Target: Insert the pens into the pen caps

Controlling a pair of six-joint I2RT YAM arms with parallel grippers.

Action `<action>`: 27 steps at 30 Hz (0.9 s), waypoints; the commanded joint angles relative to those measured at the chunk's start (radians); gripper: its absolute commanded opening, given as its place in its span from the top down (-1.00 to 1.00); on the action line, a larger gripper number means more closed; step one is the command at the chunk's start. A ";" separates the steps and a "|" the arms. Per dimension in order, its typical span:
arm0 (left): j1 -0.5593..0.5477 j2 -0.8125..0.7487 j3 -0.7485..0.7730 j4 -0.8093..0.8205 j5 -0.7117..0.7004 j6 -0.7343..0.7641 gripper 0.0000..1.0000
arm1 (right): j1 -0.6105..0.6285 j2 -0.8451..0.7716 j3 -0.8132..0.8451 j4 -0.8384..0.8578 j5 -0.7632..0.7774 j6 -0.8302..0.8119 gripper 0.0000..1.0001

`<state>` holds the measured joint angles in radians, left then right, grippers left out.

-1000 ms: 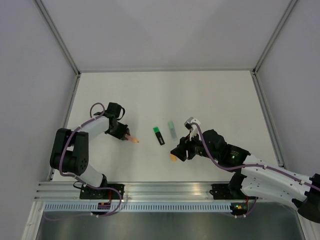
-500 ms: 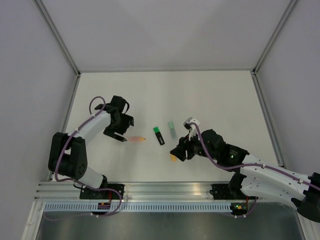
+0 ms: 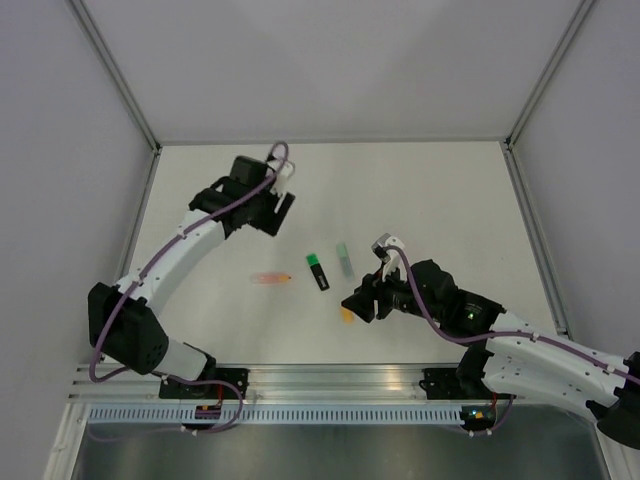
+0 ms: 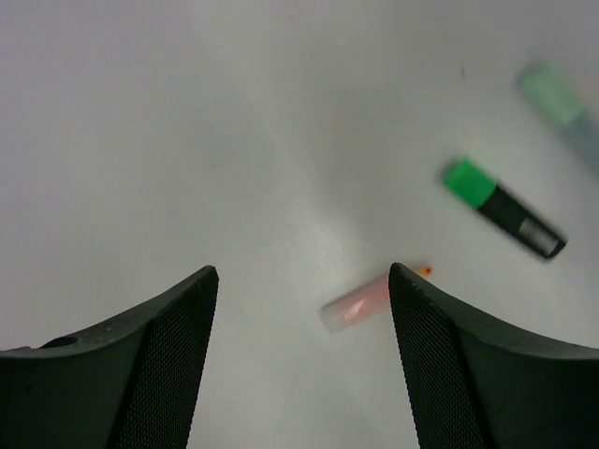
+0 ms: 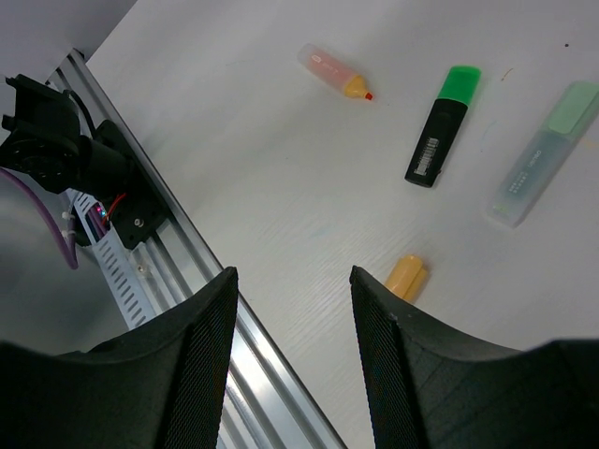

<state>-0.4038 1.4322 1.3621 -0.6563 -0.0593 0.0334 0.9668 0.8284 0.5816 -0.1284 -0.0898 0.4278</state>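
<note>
A pale pink pen with an orange tip lies loose on the white table, also in the left wrist view and the right wrist view. To its right lies a black pen with a bright green end. The orange-yellow cap rests by the right gripper's fingertip. My left gripper hangs open and empty, above and beyond the pink pen. The right gripper is open with nothing in it.
A translucent grey marker with a pale green end lies just right of the black pen. The aluminium rail runs along the table's near edge. Enclosure walls stand on three sides.
The left gripper opened and let go of the pink pen, then rose and swung toward the far side of the table. The pen now lies loose. The right arm stayed still.
</note>
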 commanded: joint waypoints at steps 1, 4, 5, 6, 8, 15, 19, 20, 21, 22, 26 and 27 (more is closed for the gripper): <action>-0.107 0.085 -0.151 -0.186 -0.041 0.551 -0.55 | 0.004 -0.034 0.001 0.021 -0.010 -0.011 -0.16; -0.119 0.071 -0.233 -0.120 0.044 0.622 -0.53 | 0.006 -0.049 0.000 0.024 -0.019 -0.008 -0.16; -0.119 0.059 -0.245 -0.103 0.150 0.634 -0.53 | 0.006 -0.057 -0.002 0.024 -0.024 -0.006 -0.15; -0.118 0.034 -0.265 -0.088 0.204 0.649 -0.53 | 0.004 -0.058 -0.003 0.026 -0.027 -0.007 -0.16; -0.119 0.024 -0.273 -0.075 0.309 0.674 -0.53 | 0.006 -0.066 -0.009 0.026 -0.031 -0.004 -0.16; -0.119 0.092 -0.235 -0.123 0.303 0.707 -0.49 | 0.004 -0.089 -0.016 0.027 -0.037 0.002 -0.16; -0.119 0.105 -0.256 -0.091 0.308 0.726 -0.47 | 0.006 -0.113 -0.023 0.026 -0.036 0.005 -0.15; -0.119 0.118 -0.258 -0.089 0.299 0.732 -0.47 | 0.006 -0.120 -0.025 0.027 -0.034 0.005 -0.15; -0.119 0.128 -0.261 -0.092 0.294 0.749 -0.47 | 0.004 -0.126 -0.026 0.026 -0.033 0.006 -0.16; -0.119 0.140 -0.262 -0.094 0.283 0.755 -0.47 | 0.006 -0.139 -0.028 0.026 -0.033 0.011 -0.16; -0.119 0.214 -0.261 -0.106 0.267 0.777 -0.41 | 0.006 -0.179 -0.042 0.032 -0.019 0.023 -0.15; -0.119 0.244 -0.259 -0.111 0.262 0.784 -0.40 | 0.004 -0.187 -0.045 0.035 -0.015 0.025 -0.15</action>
<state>-0.5232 1.6207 1.0939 -0.7723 0.2108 0.7456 0.9668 0.6743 0.5514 -0.1261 -0.1154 0.4358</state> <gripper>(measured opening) 0.710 0.578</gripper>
